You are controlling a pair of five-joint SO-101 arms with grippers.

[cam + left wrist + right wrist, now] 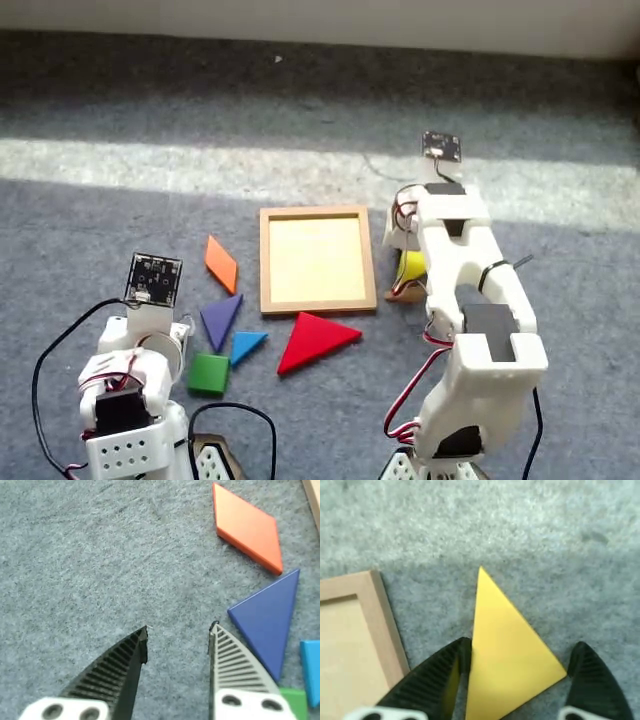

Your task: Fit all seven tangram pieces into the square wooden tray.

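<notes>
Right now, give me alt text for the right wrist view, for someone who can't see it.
A yellow triangle lies on grey carpet between the open fingers of the right gripper. A corner of the square wooden tray sits close beside it, not touching.

1. A bright sunlight band crosses the carpet (200,165) just past your right arm (470,290); the nearer carpet lies shaded.
2. At your right gripper (522,642), the yellow triangle (495,610) is evenly lit.
3. Ahead of your left gripper (179,626), light is soft and even.
</notes>
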